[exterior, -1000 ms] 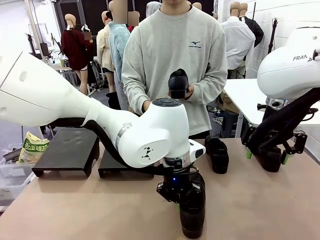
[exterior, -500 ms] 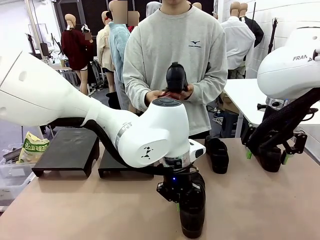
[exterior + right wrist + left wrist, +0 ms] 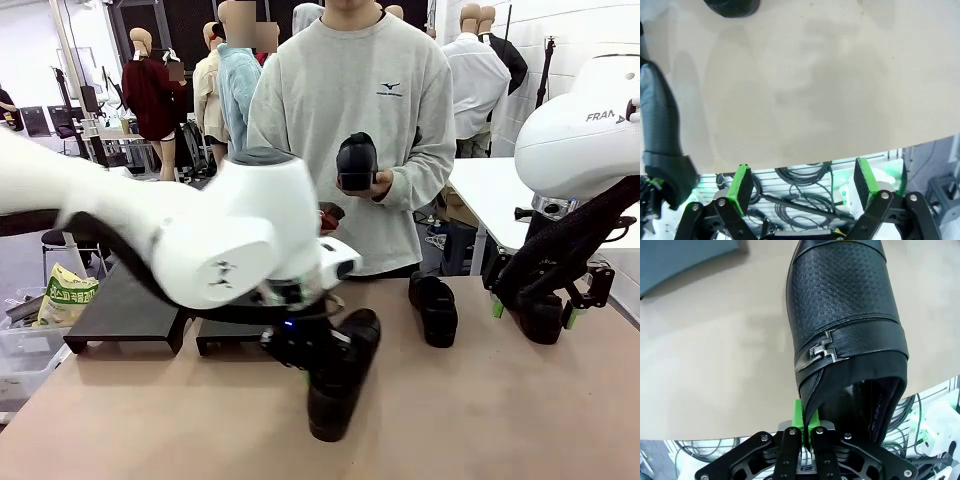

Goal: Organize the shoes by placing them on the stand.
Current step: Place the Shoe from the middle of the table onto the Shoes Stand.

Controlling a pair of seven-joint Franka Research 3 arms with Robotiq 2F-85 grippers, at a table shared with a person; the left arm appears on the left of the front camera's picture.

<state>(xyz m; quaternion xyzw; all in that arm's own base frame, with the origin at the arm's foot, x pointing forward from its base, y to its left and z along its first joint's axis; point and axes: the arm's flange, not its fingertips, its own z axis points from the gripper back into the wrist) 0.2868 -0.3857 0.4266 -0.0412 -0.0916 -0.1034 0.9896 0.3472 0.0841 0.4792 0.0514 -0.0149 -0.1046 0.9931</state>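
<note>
Left fingers (image 3: 798,417) are clenched on the held shoe (image 3: 845,320), the green pads pinching the thin collar at its heel. Right fingers (image 3: 742,187) are released, spread wide with nothing between them, and hang at the right edge of the surface (image 3: 520,420).

That surface is plain tan. Two low black stands sit toward its far left corner, a larger stand (image 3: 125,300) and a smaller stand (image 3: 245,335) just beside it. Off the left edge, a crinkled snack bag (image 3: 65,295) rests in a clear bin. A person in a grey sweatshirt (image 3: 340,90) stands at the far edge. Tangled cables show below the surface in both wrist views.

Seen from the front, the held shoe hangs tilted below the blurred left arm, near the middle of the near edge, toe pointing away from the wrist. Whether its sole touches the surface I cannot tell. A second shoe (image 3: 433,308) lies on the surface toward the far edge, right of middle, between the two sets of fingers and apart from both. A third shoe (image 3: 357,162) is upright in the person's hand (image 3: 380,185), beyond the far edge and well away from either set of fingers.
</note>
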